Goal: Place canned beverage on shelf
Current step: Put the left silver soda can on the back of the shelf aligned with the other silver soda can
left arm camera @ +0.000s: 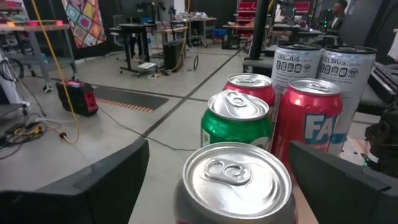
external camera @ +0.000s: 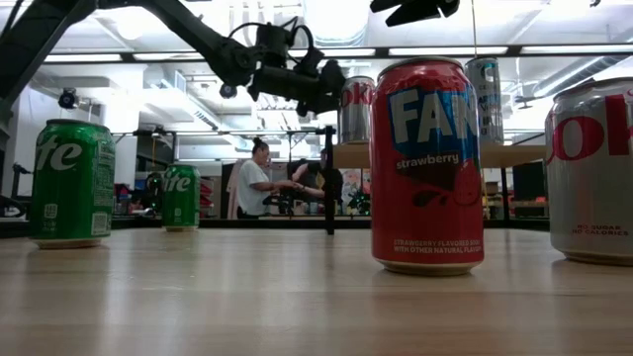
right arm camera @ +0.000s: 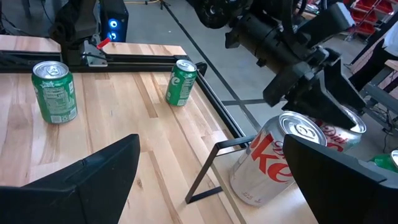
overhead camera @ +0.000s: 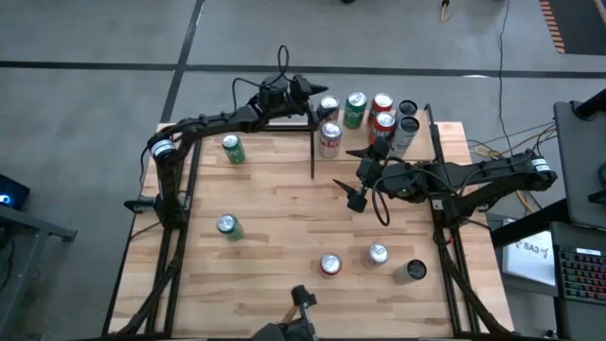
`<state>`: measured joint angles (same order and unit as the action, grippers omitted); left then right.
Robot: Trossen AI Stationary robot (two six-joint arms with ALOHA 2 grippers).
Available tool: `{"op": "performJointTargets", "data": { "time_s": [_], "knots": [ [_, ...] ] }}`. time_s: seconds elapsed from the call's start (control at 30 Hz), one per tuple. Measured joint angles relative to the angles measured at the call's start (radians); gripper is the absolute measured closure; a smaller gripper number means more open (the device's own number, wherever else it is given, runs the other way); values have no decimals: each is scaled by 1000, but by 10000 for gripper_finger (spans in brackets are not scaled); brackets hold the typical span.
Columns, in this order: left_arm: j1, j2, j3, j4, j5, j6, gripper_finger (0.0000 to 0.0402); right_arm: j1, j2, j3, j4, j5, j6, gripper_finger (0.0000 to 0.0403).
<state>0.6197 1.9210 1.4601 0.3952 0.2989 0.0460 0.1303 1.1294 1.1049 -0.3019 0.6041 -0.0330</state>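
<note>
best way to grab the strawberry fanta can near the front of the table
Take the strawberry Fanta can by its round side wall, about mid-height, tool coming level with fingers either side. It stands upright, so the wall is even all round; the silver can to one side looks spaced apart.

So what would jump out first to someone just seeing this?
The cluster of cans crowded on the shelf at the table's far edge, with the left end effector open around a silver-topped can at the cluster's left end. Close to the low camera, a red strawberry Fanta can looms large.

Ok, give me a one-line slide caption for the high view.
Left gripper open over a silver can on the shelf among six other cans; right gripper open over the table.
</note>
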Motion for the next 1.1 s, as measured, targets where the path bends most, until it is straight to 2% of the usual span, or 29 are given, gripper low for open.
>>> {"op": "performJointTargets", "data": {
  "time_s": [0.4, 0.6, 0.67, 0.77, 0.87, 0.97, 1.0, 1.1],
  "knots": [
    [44, -139, 0, -157, -2, 82, 35, 0, 0, 0, 0, 0, 9, 19],
    [45, -195, -1, -249, 10, 169, 57, 0, 0, 0, 0, 0, 8, 19],
    [45, -203, -2, -292, 65, 215, 83, 0, 0, 0, 0, 0, 7, 19],
    [45, -207, -2, -344, 162, 265, 148, 0, 0, 0, 0, 0, 7, 19],
    [44, -207, -2, -372, 196, 310, 240, 0, 0, 0, 0, 0, 7, 19],
    [45, -207, -3, -431, 233, 424, 353, 0, 0, 0, 0, 0, 7, 19],
    [46, -207, -3, -453, 249, 464, 376, 0, 0, 0, 0, 0, 7, 19],
    [44, -205, -4, -452, 255, 486, 380, 0, 0, 0, 0, 0, 11, 19]
  ]
}}
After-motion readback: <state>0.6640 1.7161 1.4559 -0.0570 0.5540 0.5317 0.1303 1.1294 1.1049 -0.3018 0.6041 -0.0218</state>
